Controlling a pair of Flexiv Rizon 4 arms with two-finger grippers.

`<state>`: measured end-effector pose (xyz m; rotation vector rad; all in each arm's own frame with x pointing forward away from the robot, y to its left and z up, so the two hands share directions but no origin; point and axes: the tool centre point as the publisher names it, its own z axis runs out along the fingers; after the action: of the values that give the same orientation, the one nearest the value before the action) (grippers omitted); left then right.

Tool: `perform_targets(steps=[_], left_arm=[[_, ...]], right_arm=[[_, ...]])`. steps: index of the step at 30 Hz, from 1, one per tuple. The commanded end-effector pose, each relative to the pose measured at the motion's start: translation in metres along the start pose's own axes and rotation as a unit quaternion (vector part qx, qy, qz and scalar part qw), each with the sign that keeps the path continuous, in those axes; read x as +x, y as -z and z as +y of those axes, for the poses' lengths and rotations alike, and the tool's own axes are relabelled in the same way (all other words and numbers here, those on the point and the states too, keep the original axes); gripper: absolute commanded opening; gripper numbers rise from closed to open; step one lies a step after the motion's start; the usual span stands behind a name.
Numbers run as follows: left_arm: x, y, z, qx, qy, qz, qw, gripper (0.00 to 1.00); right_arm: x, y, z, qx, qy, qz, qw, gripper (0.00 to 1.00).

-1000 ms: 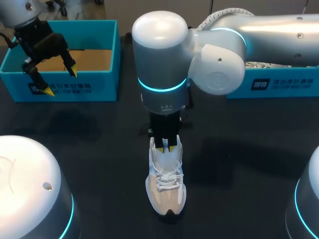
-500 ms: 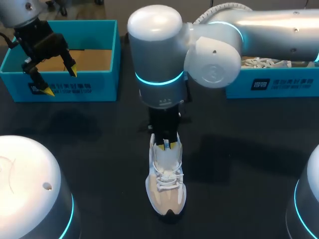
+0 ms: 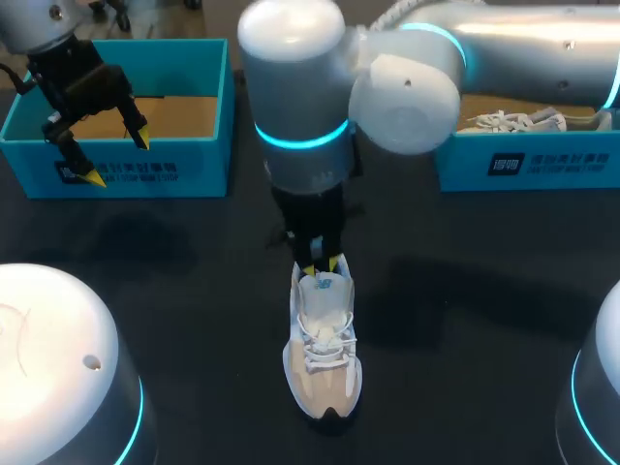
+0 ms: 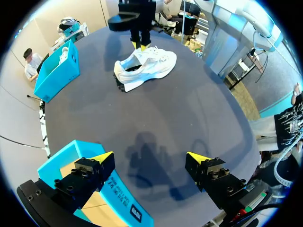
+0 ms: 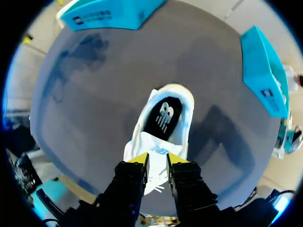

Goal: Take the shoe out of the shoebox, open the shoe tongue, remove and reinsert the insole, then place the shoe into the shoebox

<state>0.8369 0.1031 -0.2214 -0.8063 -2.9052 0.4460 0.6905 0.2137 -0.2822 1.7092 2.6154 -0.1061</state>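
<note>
shoe (image 3: 323, 358) upright on table (image 3: 194, 281), lower centre, outside the shoebox (image 3: 145, 172) at upper left. right gripper (image 3: 322, 266) slightly open, empty, moving off the tongue (image 5: 155, 149). left gripper (image 3: 117, 157) spread, empty, over the shoebox. judgement: shoe light, upper soft; tongue floppy, best gripped near its top edge.

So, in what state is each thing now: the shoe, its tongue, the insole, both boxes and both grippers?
shoe: upright on the table, out of the boxes.
tongue: free, not held.
insole: inside the shoe.
left shoebox: open, no shoe seen in it.
right shoebox: open, second shoe inside.
left gripper: open, empty.
right gripper: slightly open, empty, moving off the tongue.
</note>
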Motion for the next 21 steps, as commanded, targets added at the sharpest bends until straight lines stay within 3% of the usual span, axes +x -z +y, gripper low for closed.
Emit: perform_targets(steps=[1, 3, 5, 6, 7, 8, 12, 21], left_arm=[[0.0, 0.001, 0.0, -0.001, 0.0, 0.001, 1.0, 1.0], [0.0, 0.001, 0.0, -0.001, 0.0, 0.001, 1.0, 1.0], [0.0, 0.001, 0.0, -0.001, 0.0, 0.001, 1.0, 1.0], [0.0, 0.001, 0.0, -0.001, 0.0, 0.001, 1.0, 1.0], [0.0, 0.001, 0.0, -0.001, 0.0, 0.001, 1.0, 1.0], [0.0, 0.001, 0.0, -0.001, 0.0, 0.001, 1.0, 1.0], [0.0, 0.001, 0.0, -0.001, 0.0, 0.001, 1.0, 1.0], [0.0, 0.001, 0.0, -0.001, 0.0, 0.001, 1.0, 1.0]], right_arm=[[-0.014, 0.024, 0.007, -0.005, 0.172, -0.003, 0.985, 0.36], [-0.019, 0.028, 0.009, -0.02, 0.256, 0.005, 0.967, 0.35], [-0.023, 0.032, 0.01, -0.024, 0.307, -0.004, 0.951, 0.43], [-0.024, 0.033, 0.011, -0.024, 0.344, 0.003, 0.939, 0.58], [-0.026, 0.034, 0.011, -0.022, 0.354, -0.005, 0.935, 0.95], [-0.027, 0.035, 0.012, -0.028, 0.377, 0.0, 0.926, 1.0], [-0.029, 0.033, 0.015, -0.024, 0.443, -0.006, 0.896, 1.0], [-0.021, 0.018, 0.029, -0.026, 0.525, -0.029, 0.85, 1.0]])
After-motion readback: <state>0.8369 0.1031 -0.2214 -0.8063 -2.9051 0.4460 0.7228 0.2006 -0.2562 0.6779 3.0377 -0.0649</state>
